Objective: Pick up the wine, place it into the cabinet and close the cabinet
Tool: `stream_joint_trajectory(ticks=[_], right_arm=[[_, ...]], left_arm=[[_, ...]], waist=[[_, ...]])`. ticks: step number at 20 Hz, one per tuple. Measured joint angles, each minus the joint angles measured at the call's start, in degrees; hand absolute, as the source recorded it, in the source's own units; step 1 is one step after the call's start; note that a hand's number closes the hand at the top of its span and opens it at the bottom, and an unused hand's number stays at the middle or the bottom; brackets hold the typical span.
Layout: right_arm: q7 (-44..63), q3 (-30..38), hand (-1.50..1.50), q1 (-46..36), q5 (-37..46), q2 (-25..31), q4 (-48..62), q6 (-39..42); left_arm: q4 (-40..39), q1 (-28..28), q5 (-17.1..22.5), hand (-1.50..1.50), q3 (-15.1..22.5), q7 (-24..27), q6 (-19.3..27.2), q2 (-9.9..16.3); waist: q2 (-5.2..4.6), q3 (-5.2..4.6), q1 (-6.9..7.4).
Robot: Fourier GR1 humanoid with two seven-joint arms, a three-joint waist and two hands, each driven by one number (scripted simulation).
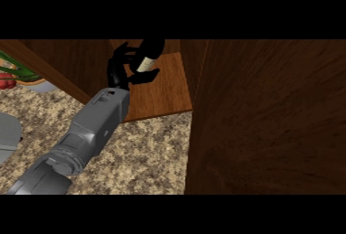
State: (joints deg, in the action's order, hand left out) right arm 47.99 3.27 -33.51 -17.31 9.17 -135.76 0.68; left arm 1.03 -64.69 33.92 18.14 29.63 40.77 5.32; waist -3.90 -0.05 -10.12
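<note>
The wine bottle [149,54] is dark with a pale label and stands tilted over the cabinet's wooden shelf [162,93]. My left hand [122,66] is shut on it, fingers curled round its left side and thumb below the label. The grey forearm runs up from the lower left corner to the cabinet opening. The bottle's top runs out of view at the picture's upper edge. Whether its base touches the shelf cannot be told. My right hand does not show.
The open cabinet door [270,119] fills the right side as a large dark wood panel. The speckled counter [142,155] lies below the shelf. Red and green items [9,75] sit at the far left, and a grey object [7,135] is lower left.
</note>
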Motion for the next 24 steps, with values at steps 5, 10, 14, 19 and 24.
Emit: stream_joint_trajectory(ticks=[5,10,14,19,24], right_arm=[[0.30,-0.19,-1.50,-0.10,0.01,-0.05,0.01,-0.21],[0.51,-0.72,-1.50,-0.11,0.06,0.02,0.05,-0.14],[0.58,-0.85,-1.50,-0.46,0.14,-0.07,0.04,-0.57],[0.74,-0.44,-1.50,-0.58,0.20,-0.13,-0.01,-1.21],[1.73,0.22,-1.50,-0.88,0.44,0.46,-0.08,-2.23]], left_arm=[[0.19,-0.04,0.39,-1.50,-0.43,-0.54,-1.29,0.02],[0.18,-0.27,0.18,-1.50,-0.26,-0.33,-2.14,-0.15],[0.67,-0.29,-0.38,-1.50,0.33,0.53,-4.69,-0.38],[2.72,0.17,-0.64,-1.50,0.67,2.36,-12.63,-0.90],[6.59,0.63,0.77,-1.50,-0.90,7.18,-23.59,-2.07]], waist=[[-0.02,-0.08,0.11],[-0.10,-0.25,0.37],[-0.07,-0.55,0.73],[0.44,-0.70,1.83],[1.37,-0.58,4.00]])
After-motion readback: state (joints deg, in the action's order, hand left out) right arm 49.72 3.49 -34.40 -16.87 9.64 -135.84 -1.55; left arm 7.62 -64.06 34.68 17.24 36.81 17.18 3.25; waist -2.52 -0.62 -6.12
